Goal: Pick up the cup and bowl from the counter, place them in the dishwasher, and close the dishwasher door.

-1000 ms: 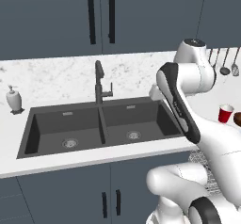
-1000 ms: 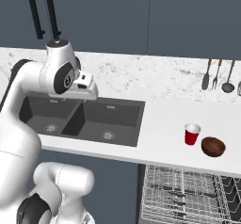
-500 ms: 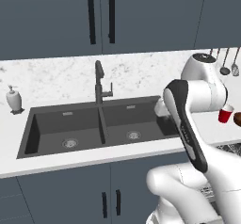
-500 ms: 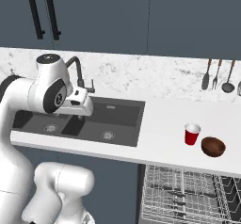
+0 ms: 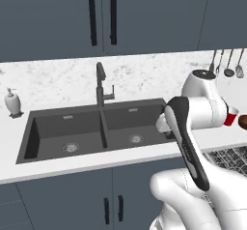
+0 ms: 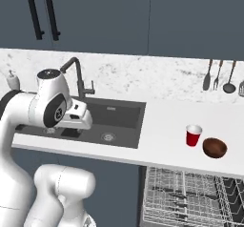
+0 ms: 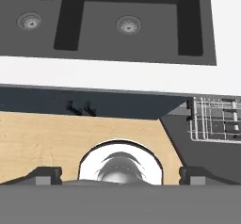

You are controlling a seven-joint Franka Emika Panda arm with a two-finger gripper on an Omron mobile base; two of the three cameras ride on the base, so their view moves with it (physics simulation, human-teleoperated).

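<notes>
Tool [image 7: 120, 173] spread wide, empty, low in hand view, facing sink [image 7: 127, 23] at top. Cup [image 6: 193, 135] just beside bowl [image 6: 214, 147], right on tabletop [image 6: 162, 126], above rack [image 6: 190, 202].

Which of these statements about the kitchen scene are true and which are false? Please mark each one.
1. The cup stands upright on the counter, left of the bowl in the right base view. True.
2. The bowl already lies in the dishwasher rack. False: it sits on the counter beside the cup.
3. The dishwasher door is closed. False: it is open, and the white wire rack shows below the counter edge.
4. The gripper holds the cup. False: its fingertips stand wide apart at the bottom of the hand view with nothing between them.
5. Kitchen utensils hang on the wall behind the cup and bowl. True.
</notes>
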